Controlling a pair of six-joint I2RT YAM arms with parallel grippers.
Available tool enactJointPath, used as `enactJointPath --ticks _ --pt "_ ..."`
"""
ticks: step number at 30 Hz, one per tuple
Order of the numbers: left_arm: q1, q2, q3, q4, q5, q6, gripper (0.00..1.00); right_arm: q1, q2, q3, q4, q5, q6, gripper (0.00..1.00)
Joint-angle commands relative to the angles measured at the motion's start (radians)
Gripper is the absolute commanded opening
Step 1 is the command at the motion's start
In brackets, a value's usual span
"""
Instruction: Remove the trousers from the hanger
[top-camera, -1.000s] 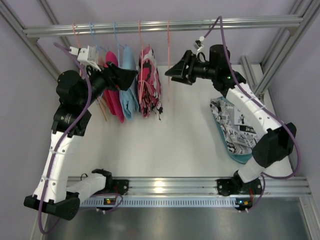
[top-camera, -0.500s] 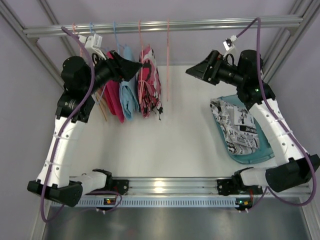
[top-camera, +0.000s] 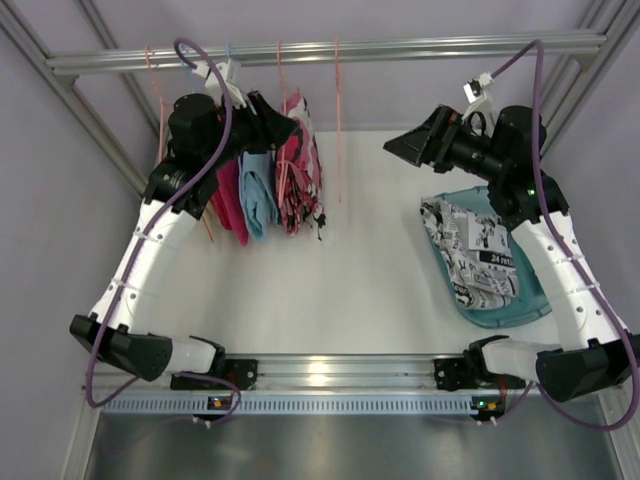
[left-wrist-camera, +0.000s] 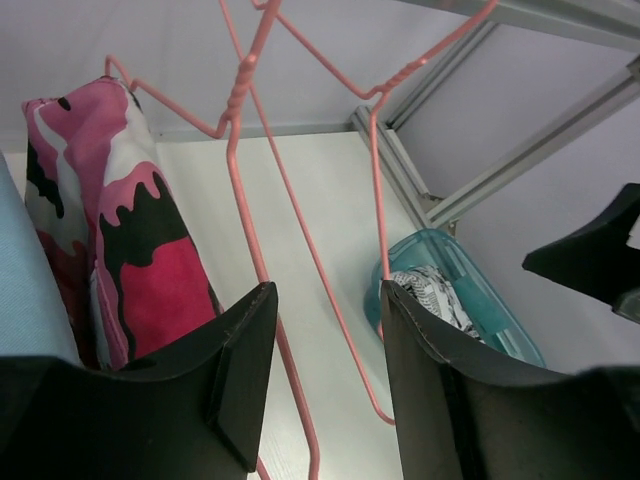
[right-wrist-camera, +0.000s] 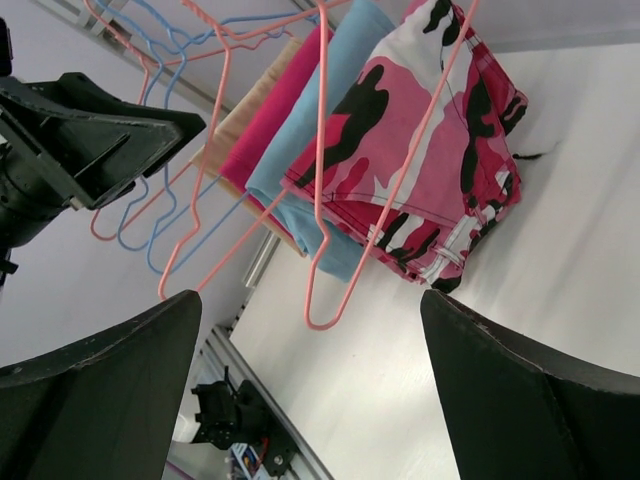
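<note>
**Status.** The left gripper (top-camera: 288, 127) stands at the upper left of the top view, level with the hanging garments. Its jaws are parted and hold nothing. In the left wrist view, pink wires pass across the gap between its fingers (left-wrist-camera: 240, 370); whether they lie inside the gap or beyond it cannot be told. The right gripper (top-camera: 398, 149) hovers at upper centre-right, jaws spread wide and empty, pointing toward the rack.

**Location of the work items.** The pink-red trousers (top-camera: 298, 165) hang folded over a pink hanger (top-camera: 280, 75) on the rail (top-camera: 420, 46), touching the light-blue garment (top-camera: 258, 195) on their left. The comic-print trousers (top-camera: 480, 255) lie in the teal tray (top-camera: 505, 316) at the right of the frame, already off any hanger.

**Hazards.**
- Wire pinch: if the left jaws close here, they may clamp wire instead of cloth. A pull would then drag the hanger along the rail or unhook it.
- Wrong garment: the blue cloth touches the trousers, so a deep grasp may take both.
- Snag: an empty hanger (top-camera: 336, 100) hangs between the right gripper and the trousers, and a direct approach may hook it.
- Partial grasp: seizing one layer of the fold may leave the rest over the bar.
</note>
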Motion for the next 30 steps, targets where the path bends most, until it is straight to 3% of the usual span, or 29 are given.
enactJointPath --ticks 1,17,24,28,30 --pt "-0.012 0.023 0.04 -0.02 -0.059 0.018 0.51 -0.011 -0.029 -0.011 0.01 0.007 -0.021 0.92" --pt "-0.038 0.103 0.042 0.003 -0.027 -0.068 0.39 -0.021 -0.039 -0.057 0.05 -0.02 0.019 0.92" --pt "-0.038 0.085 -0.01 0.135 -0.001 -0.138 0.24 -0.029 -0.049 -0.067 0.055 -0.033 0.028 0.91" --pt "-0.037 0.088 -0.007 0.158 0.004 -0.158 0.05 -0.037 -0.055 -0.074 0.058 -0.036 0.033 0.91" --pt "-0.037 0.083 -0.013 0.191 0.018 -0.174 0.0 -0.038 -0.057 -0.08 0.062 -0.039 0.037 0.91"
